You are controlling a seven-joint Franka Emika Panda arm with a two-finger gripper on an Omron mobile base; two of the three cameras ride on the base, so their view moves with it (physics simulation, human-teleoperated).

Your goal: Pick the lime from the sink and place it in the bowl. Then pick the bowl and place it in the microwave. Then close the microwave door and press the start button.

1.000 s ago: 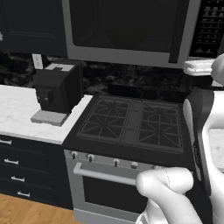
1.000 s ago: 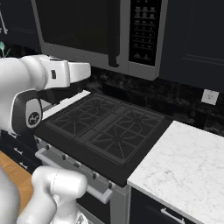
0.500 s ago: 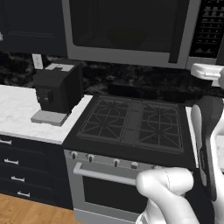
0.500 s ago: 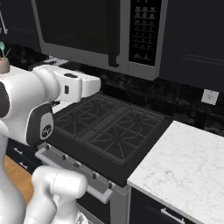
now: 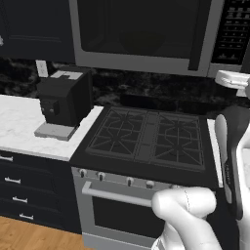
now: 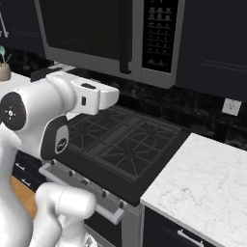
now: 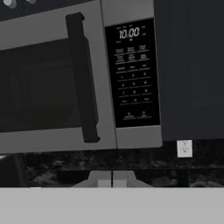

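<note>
Dark cabinet fronts, flat and matte, bound the wall above and to the right of the microwave (image 7: 87,83), a broad grey metal box mounted over the range (image 5: 146,139). The microwave door (image 5: 141,34) is shut: a grey frame around a large dark glass window, with a thick black vertical handle (image 7: 83,78) at its right edge. Right of the handle sits the glossy black button panel (image 7: 132,72), its clock digits lit at the top and rows of small keys below. The range is black, with two cast grates of crossed bars, a row of small knobs and a long pale oven bar along its front edge. White veined marble counters (image 6: 202,188) flank it on both sides; the right-hand slab is bare to its edge. On the left counter stands a boxy black coffee machine (image 5: 63,100) on a grey base. A speckled black backsplash carries a small white wall outlet (image 7: 184,148). The gripper (image 7: 112,181) faces the panel, well apart from it, its two grey tips pressed together with nothing between them.
</note>
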